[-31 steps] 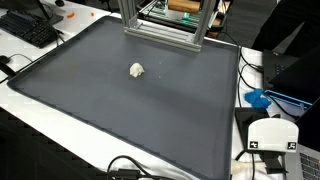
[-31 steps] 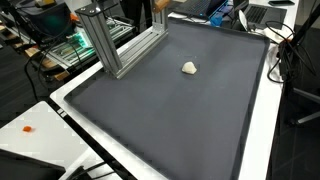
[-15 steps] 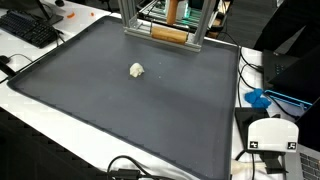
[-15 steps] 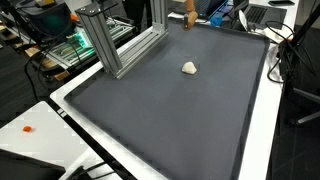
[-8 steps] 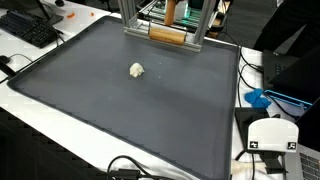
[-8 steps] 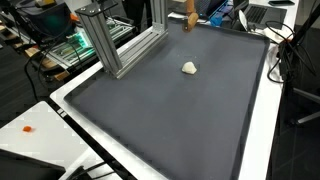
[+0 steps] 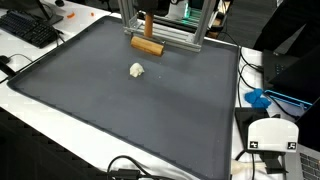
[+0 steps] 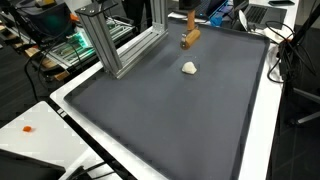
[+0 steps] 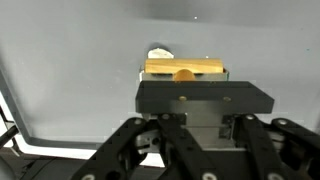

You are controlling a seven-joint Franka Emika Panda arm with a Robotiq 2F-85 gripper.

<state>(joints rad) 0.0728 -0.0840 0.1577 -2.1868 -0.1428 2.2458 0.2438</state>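
- Tool [image 9: 186, 75]: mine, seen from the wrist view; jaws clamped on the black block at the wooden bar's handle, nothing else in the grip
- Wooden bar, position: over the grey mat [image 7: 120, 120] on the table, close to the mat's edge that runs along the aluminium frame [image 7: 165, 32]; it does not touch the mat
- Wooden bar, long axis: crosswise below my jaws, lying nearly level, roughly along that framed edge with a slight slant in an exterior view [image 7: 147, 46]
- White lump [image 7: 137, 70]: loose on the mat, apart from the bar, on the side away from the frame, toward the mat's middle
- Same lump in the wrist view [image 9: 159, 52]: peeks out just past the bar, off its left end rather than its centre
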